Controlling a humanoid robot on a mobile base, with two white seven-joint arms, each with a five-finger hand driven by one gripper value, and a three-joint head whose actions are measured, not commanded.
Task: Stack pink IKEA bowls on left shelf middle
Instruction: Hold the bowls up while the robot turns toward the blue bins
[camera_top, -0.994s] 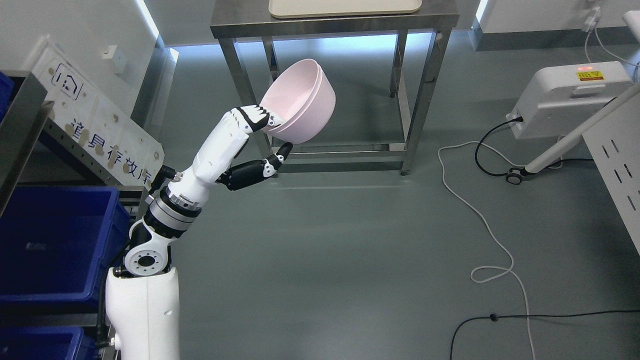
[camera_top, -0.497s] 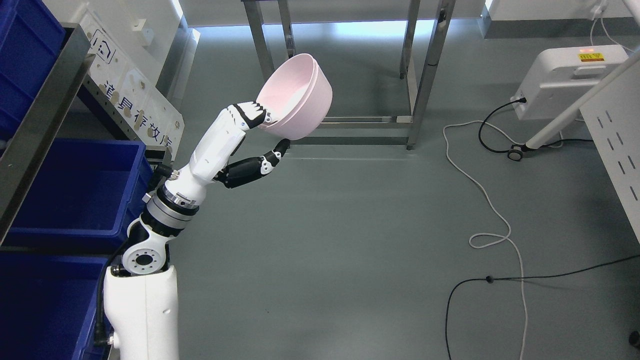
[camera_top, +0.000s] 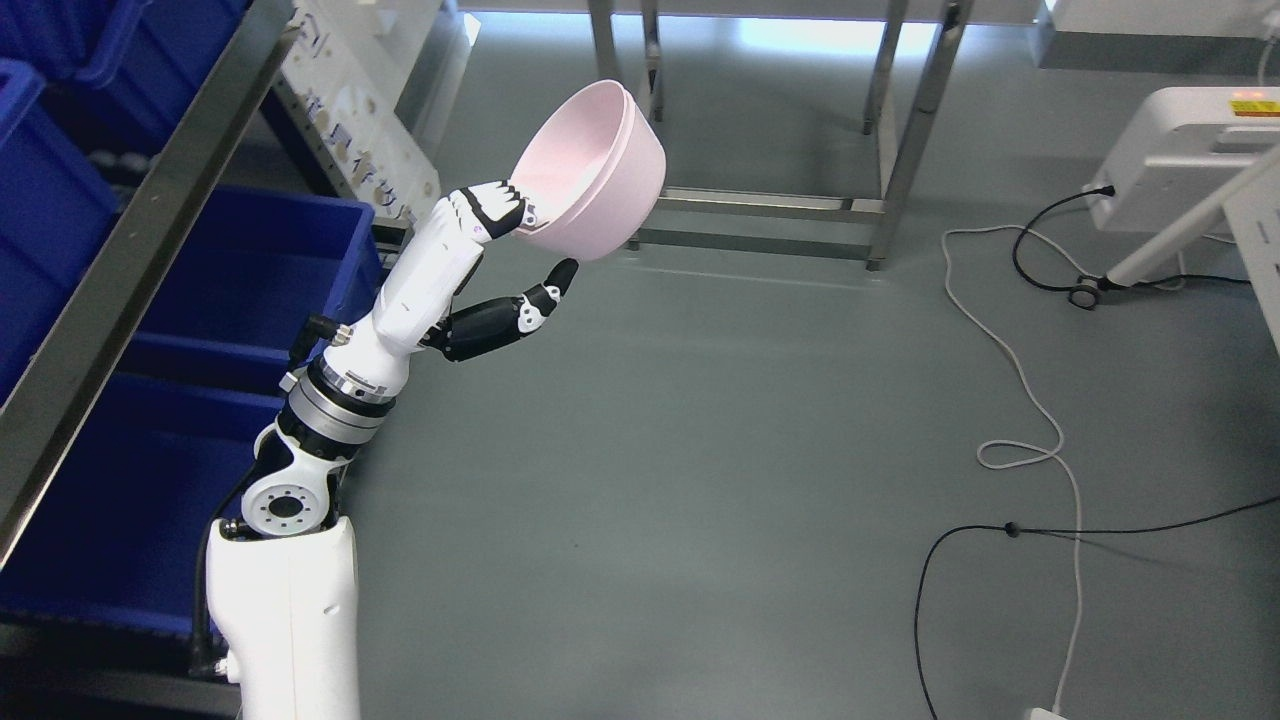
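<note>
Two nested pink bowls (camera_top: 600, 175) hang in the air, tilted with the opening toward the upper left. My left hand (camera_top: 525, 245) is shut on the bowls: its fingers (camera_top: 492, 210) hook over the rim and the thumb (camera_top: 553, 280) presses under the base. The left arm rises from the lower left. A metal shelf rail (camera_top: 150, 230) runs along the left edge, with blue bins (camera_top: 250, 265) on the levels behind it. The hand and bowls are to the right of the shelf, over the floor. The right arm does not show.
A steel table's legs (camera_top: 905, 140) stand behind the bowls. A white sign board (camera_top: 365, 130) leans by the shelf. White and black cables (camera_top: 1010, 400) lie on the grey floor at right, near a white device (camera_top: 1180, 150).
The whole picture has shifted: the camera has turned left and down, showing more of the shelf and bins. The hand keeps the same hold on the bowls.
</note>
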